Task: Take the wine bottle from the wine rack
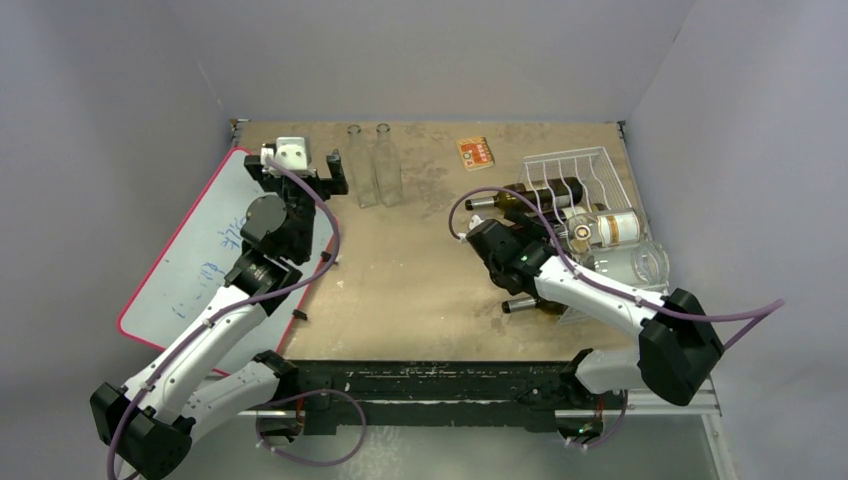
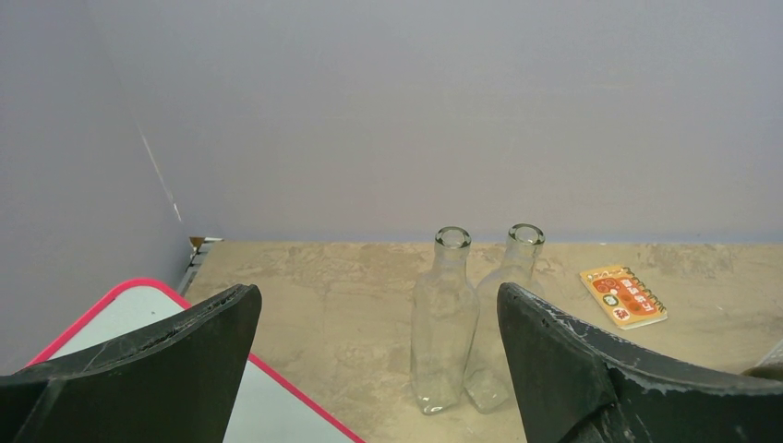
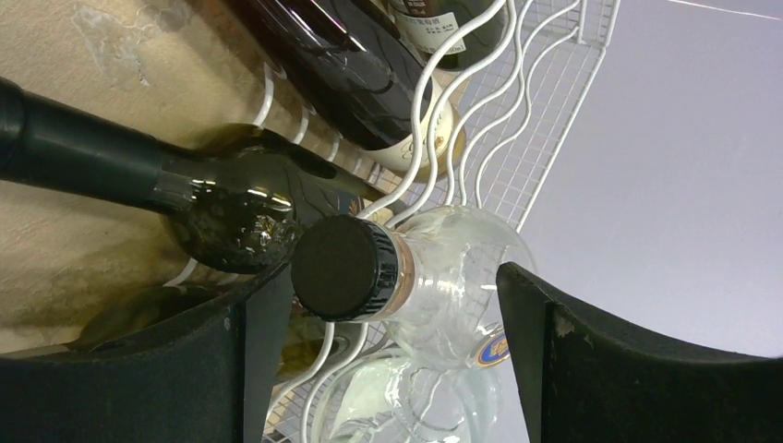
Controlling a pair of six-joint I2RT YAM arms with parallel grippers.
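The white wire wine rack stands at the right of the table and holds several bottles lying on their sides. In the right wrist view a clear wine bottle with a black screw cap points out of the rack. My right gripper is open around that cap, with the left finger close to it and a gap on the right. A dark green bottle lies just beside it. My left gripper hangs open and empty at the far left of the table.
Two empty clear glass bottles stand upright at the back middle, just ahead of the left gripper. A red-edged whiteboard lies at the left. An orange booklet lies near the back. Grey walls enclose the table.
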